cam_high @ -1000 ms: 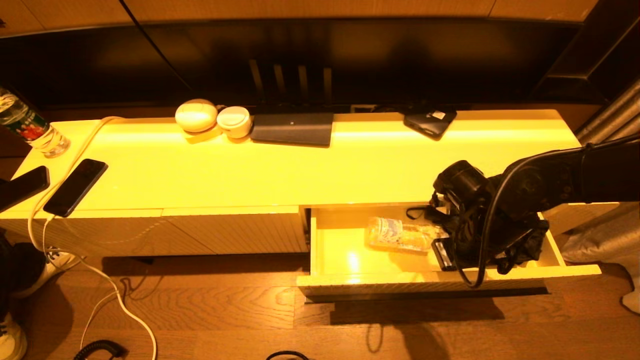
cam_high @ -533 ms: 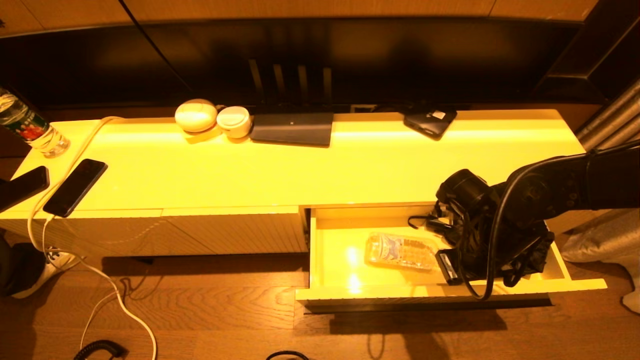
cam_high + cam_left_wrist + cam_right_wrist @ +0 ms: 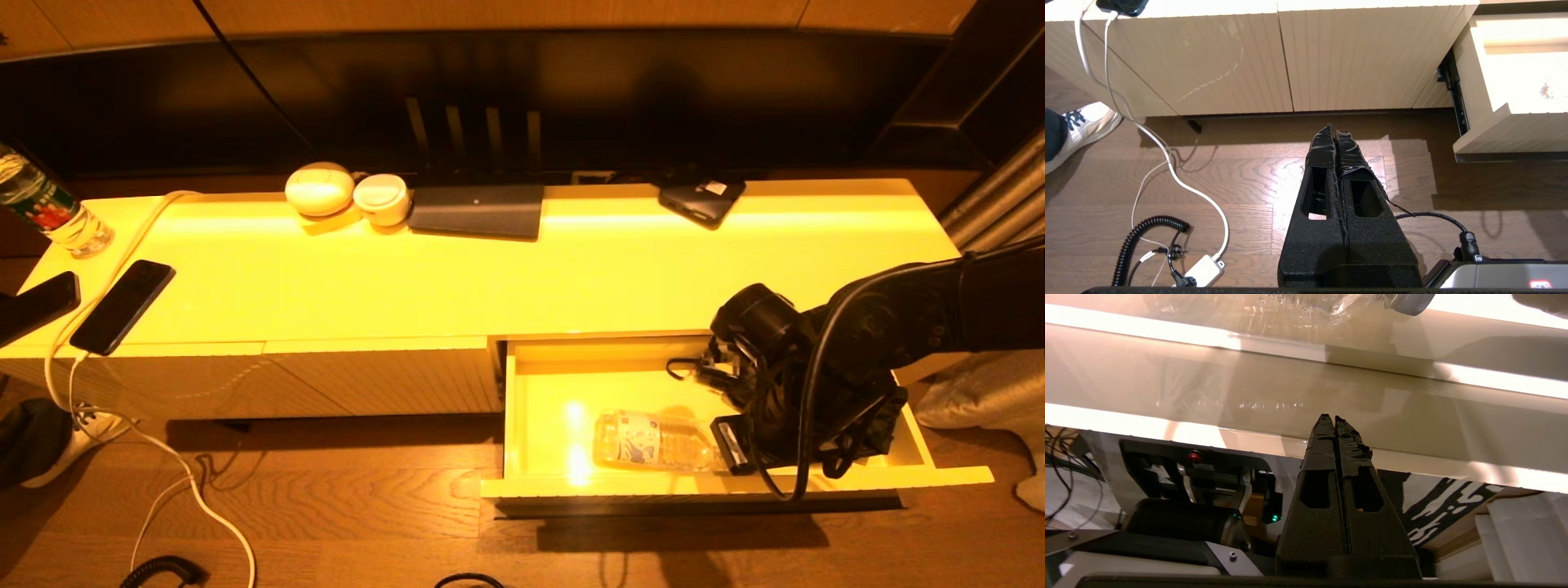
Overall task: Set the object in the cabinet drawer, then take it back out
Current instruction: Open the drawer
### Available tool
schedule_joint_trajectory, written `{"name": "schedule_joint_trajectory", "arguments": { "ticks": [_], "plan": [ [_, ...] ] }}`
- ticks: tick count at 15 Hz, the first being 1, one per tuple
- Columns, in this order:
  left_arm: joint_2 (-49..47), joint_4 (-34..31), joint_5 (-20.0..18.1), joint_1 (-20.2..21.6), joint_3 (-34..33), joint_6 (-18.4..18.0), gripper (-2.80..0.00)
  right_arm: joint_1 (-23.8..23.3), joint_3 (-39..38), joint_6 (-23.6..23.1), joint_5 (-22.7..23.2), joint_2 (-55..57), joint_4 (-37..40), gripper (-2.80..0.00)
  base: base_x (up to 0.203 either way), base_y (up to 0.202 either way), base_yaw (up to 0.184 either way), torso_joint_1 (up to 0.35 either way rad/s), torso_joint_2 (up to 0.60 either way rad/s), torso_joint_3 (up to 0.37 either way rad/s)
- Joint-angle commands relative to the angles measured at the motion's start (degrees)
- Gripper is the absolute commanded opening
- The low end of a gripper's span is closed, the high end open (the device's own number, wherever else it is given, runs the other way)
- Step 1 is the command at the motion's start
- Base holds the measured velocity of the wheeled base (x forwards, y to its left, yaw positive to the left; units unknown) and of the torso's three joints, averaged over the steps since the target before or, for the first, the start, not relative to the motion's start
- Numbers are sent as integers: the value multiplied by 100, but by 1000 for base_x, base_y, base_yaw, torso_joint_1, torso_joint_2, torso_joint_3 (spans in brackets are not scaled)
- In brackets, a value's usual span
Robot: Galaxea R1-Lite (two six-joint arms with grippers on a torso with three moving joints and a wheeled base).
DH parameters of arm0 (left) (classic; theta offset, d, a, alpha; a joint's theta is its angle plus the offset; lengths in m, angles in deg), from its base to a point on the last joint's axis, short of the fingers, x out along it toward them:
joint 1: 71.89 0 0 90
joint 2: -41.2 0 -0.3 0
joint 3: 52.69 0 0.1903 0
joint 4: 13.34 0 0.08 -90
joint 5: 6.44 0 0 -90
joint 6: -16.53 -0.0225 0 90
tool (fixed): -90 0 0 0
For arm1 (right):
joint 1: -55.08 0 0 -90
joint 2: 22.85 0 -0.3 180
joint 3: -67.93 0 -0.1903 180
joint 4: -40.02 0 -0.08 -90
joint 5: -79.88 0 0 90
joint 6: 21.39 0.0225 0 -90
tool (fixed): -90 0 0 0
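The cabinet drawer (image 3: 539, 408) stands open with the bottle (image 3: 653, 441) lying inside near its front, and the right tool (image 3: 1334, 420), pressed together and empty, must next spread and grasp the bottle.

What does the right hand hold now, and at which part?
Nothing. The right hand is shut and empty inside the cabinet drawer; the water bottle lies loose on the drawer floor beside it.

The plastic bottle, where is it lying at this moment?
In the head view the plastic bottle lies on its side inside the open cabinet drawer, close to the front wall, just left of the shut right gripper.
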Motion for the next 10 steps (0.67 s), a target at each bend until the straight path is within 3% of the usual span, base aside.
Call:
{"name": "schedule_joint_trajectory", "arguments": {
  "ticks": [1, 5, 7, 10],
  "plan": [
    [0, 2, 4, 0, -9, -2, -280, -1, 15, 138, -9, -140, -193, -280, 0, 0, 0, 0, 0, 0],
    [0, -4, 4, 0, -9, -2, -280, -111, 85, -26, -77, -695, -295, -280, 0, 0, 0, 0, 0, 0],
    [0, 2, 4, 0, -9, -2, -280, -348, 189, -596, -131, -912, -296, -280, 0, 0, 0, 0, 0, 0],
    [0, 2, 4, 0, -9, -2, -280, -963, 136, -2782, -349, -1258, -297, -280, 0, 0, 0, 0, 0, 0]
  ]
}}
